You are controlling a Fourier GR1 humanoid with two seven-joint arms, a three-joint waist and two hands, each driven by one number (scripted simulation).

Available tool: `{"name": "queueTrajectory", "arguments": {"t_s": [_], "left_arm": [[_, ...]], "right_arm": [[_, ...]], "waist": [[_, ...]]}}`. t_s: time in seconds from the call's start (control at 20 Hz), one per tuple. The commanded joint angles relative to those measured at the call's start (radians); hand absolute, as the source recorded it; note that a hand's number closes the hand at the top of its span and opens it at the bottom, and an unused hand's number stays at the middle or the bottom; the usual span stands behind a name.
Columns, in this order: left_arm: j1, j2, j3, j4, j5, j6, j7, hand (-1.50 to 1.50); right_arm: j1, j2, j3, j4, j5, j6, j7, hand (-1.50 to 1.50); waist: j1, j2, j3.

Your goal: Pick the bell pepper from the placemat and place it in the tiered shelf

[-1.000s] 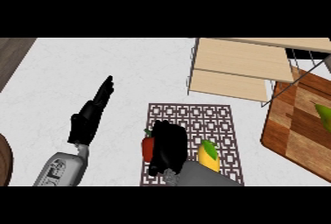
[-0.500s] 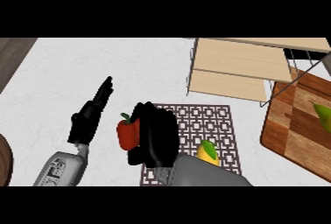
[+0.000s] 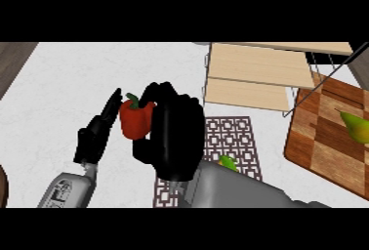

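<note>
The red bell pepper (image 3: 135, 118) with a green stem is held up above the counter, my right hand (image 3: 174, 132) curled round its right side. Hand and pepper hang over the left edge of the patterned placemat (image 3: 228, 140). The tiered shelf (image 3: 254, 73), with light wooden boards and a wire frame, stands at the back right. My left hand (image 3: 97, 134) rests open at the left with its fingers pointing up, just left of the pepper.
A wooden cutting board (image 3: 324, 136) lies at the right with a green pear (image 3: 355, 127) on it. A yellow-green item (image 3: 228, 162) lies on the placemat, partly hidden by my right forearm. White counter spreads to the left.
My right hand has lifted the bell pepper off the placemat and carried it up and to the left. The left hand has stayed where it was.
</note>
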Motion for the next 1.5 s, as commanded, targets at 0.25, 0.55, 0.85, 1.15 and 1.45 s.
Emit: {"name": "queueTrajectory", "arguments": {"t_s": [0.25, 0.55, 0.85, 1.15, 1.45], "left_arm": [[0.008, 0.006, 0.010, -0.027, 0.005, -0.003, 0.019, 0.00], [-0.009, 0.013, 0.020, -0.028, 0.001, -0.002, 0.035, 0.00], [0.019, -0.005, -0.003, -0.033, -0.008, -0.010, -0.001, 0.00], [-0.008, 0.001, 0.028, 0.020, 0.003, -0.026, -0.033, 0.00], [-0.014, -0.026, 0.014, -0.009, -0.019, -0.003, 0.003, 0.00]], "right_arm": [[-0.121, 0.015, -0.189, -0.037, 0.211, 0.178, 0.246, 1.50], [-0.222, 0.015, -0.300, -0.067, 0.279, 0.360, 0.246, 1.50], [-0.300, 0.015, -0.385, -0.030, 0.348, 0.408, 0.246, 1.50], [-0.298, 0.016, -0.442, -0.040, 0.406, 0.444, 0.191, 1.50], [-0.389, 0.016, -0.589, 0.056, 0.446, 0.486, 0.046, 1.50]], "waist": [[-0.006, -0.002, 0.000], [-0.010, 0.000, 0.000], [0.004, 0.009, 0.001], [0.000, 0.018, 0.001], [0.010, 0.020, 0.002]]}}
